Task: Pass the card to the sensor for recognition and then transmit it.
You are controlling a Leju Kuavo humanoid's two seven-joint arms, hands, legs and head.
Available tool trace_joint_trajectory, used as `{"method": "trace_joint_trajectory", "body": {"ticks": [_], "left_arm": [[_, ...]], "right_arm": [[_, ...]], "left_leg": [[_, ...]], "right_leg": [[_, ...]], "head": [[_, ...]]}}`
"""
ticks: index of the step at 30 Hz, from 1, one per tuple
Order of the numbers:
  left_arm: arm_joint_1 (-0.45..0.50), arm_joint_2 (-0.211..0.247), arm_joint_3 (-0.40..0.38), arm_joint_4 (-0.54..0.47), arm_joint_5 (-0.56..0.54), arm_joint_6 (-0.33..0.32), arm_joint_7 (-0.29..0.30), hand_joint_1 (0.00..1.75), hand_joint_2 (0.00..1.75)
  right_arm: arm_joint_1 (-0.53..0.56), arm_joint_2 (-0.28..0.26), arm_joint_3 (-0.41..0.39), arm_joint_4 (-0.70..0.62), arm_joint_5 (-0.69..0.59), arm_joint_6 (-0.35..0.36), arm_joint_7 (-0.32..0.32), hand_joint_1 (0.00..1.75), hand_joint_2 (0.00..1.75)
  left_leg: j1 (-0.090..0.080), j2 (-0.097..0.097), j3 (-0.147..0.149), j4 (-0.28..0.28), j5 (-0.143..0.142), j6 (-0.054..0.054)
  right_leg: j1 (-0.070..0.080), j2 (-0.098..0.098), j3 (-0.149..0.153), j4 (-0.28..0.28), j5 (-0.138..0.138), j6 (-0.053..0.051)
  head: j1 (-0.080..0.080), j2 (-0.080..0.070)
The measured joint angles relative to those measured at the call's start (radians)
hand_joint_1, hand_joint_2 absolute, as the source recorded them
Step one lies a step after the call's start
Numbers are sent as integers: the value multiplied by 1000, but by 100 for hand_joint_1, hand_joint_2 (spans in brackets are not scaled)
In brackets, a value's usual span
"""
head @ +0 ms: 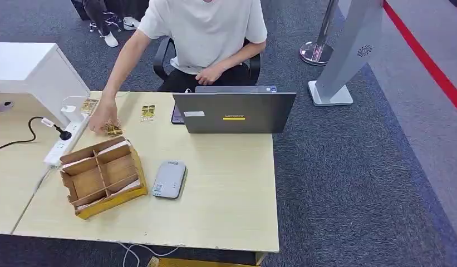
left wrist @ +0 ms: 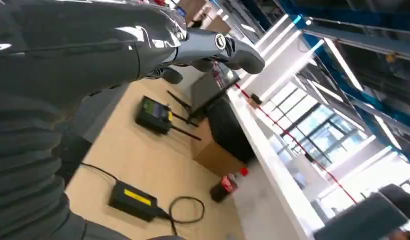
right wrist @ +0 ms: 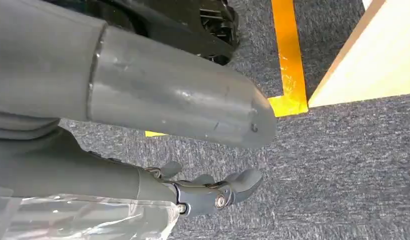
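Pale wood made up the table [head: 226, 183], where a grey sensor [head: 169, 179] lay flat just beside a partitioned wooden box [head: 102, 176]. A person's hand [head: 105, 121] rested on a card [head: 113, 130] near the power strip [head: 64, 139], behind the box; another card [head: 148, 112] lay beside the laptop [head: 234, 112]. The left hand [left wrist: 212, 50] held nothing, fingers loosely extended (seen from its wrist). The right hand [right wrist: 212, 187] hung over grey carpet [right wrist: 342, 165], empty, fingers apart.

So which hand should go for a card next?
Left, probably: cards, wooden box and sensor all lie on the table's left half; the right hand hangs over carpet.
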Motion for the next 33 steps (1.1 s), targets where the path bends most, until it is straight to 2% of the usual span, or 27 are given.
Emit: {"method": "trace_joint_trajectory", "body": {"ticks": [3, 6, 8, 10, 11, 13, 14, 16, 17, 18, 19, 22, 25, 26, 27, 29, 31, 33], "left_arm": [[-8, 1, 72, 48, 28, -9, 31, 0, 175], [-17, -2, 166, 157, 131, -8, 56, 0, 175], [-21, -6, 227, 243, 198, -16, 69, 0, 175], [-21, -19, 291, 356, 331, -46, 121, 0, 175], [-18, -36, 317, 424, 404, -50, 129, 0, 175], [-13, -69, 354, 545, 471, -49, 139, 0, 175], [-10, -87, 365, 582, 481, -51, 130, 0, 0], [-9, -112, 368, 643, 494, -54, 103, 0, 0], [-9, -123, 369, 670, 497, -53, 95, 0, 175], [-11, -127, 377, 704, 499, -49, 97, 0, 0], [-12, -135, 385, 743, 502, -41, 115, 0, 175], [-18, -189, 395, 827, 501, -36, 203, 0, 175], [-28, -298, 395, 898, 452, -74, 240, 0, 175], [-33, -350, 389, 925, 418, -78, 257, 0, 175], [-37, -386, 379, 941, 375, -73, 272, 0, 175], [-43, -463, 330, 981, 249, -46, 291, 0, 175], [-47, -505, 264, 1002, 129, -15, 299, 0, 175], [-44, -521, 175, 1009, 43, 8, 311, 0, 175]], "right_arm": [[-2, -2, -5, 0, 1, 4, 4, 0, 0], [-6, -21, -5, 0, 6, 45, 31, 0, 0], [-6, -35, -6, 0, 10, 54, 49, 0, 0], [-8, -44, -8, 0, 11, 52, 78, 0, 0], [-9, -47, -10, 1, 12, 48, 94, 0, 0], [-9, -50, -10, 5, 13, 39, 120, 0, 0], [-9, -50, -10, 6, 13, 35, 123, 0, 0], [-10, -52, -10, 8, 13, 33, 129, 0, 0], [-11, -54, -10, 9, 13, 33, 131, 0, 0], [-12, -56, -10, 10, 13, 32, 137, 0, 0], [-12, -56, -10, 11, 13, 24, 145, 0, 0], [-10, -55, -10, 21, 21, -19, 196, 0, 0], [-6, -53, -10, 31, 33, -15, 257, 0, 0], [-2, -50, -11, 34, 32, -3, 268, 0, 0], [2, -47, -11, 35, 28, 10, 277, 0, 175], [9, -39, -14, 38, 22, 22, 295, 0, 175], [16, -31, -18, 40, 22, 21, 309, 0, 175], [25, -29, -5, 39, 13, 26, 317, 0, 175]], "left_leg": [[0, -4, 0, 0, 0, 0], [-1, -4, 0, 0, -1, 1], [-1, -4, 1, 0, -1, 1], [-3, -5, 1, 0, -1, 2], [-4, -5, 2, 0, -1, 2], [-4, -5, 2, 0, -2, 3], [-4, -5, 2, 0, -2, 3], [-3, -8, 1, 1, -2, 3], [-4, -8, 1, 1, -2, 3], [-6, -9, 2, 1, -2, 3], [-6, -9, 2, 1, -2, 4], [-6, -9, 3, 1, -2, 5], [-9, -9, 4, 2, -3, 8], [-10, -9, 4, 2, -3, 9], [-10, -9, 4, 2, -3, 10], [-9, -9, 3, 3, -4, 12], [-8, -8, 4, 4, -4, 12], [-8, -8, 4, 4, -4, 13]], "right_leg": [[0, -4, 2, 0, 0, 0], [-1, -4, 3, -1, 0, 0], [-1, -5, 3, -1, 0, 0], [-2, -5, 3, -1, -1, 1], [-4, -5, 3, -1, -1, 1], [-4, -5, 3, -1, -2, 3], [-4, -6, 4, -2, -2, 3], [-3, -8, 4, -2, -2, 3], [-4, -9, 5, -2, -2, 3], [-5, -9, 5, -2, -2, 4], [-6, -9, 6, -2, -2, 4], [-6, -9, 6, -2, -2, 5], [-9, -10, 7, -3, -1, 6], [-9, -10, 7, -3, -1, 7], [-10, -10, 7, -3, -1, 8], [-9, -9, 8, -3, -1, 9], [-8, -9, 8, -4, 0, 9], [-8, -9, 8, -4, -1, 9]], "head": [[1, 0], [0, 0], [-1, 0], [2, 0], [1, 0], [-3, 0], [-1, 0], [2, 0], [3, 0], [4, 0], [1, 0], [-1, 0], [1, 0], [-2, 0], [0, 0], [1, 0], [4, 0], [5, 0]]}}
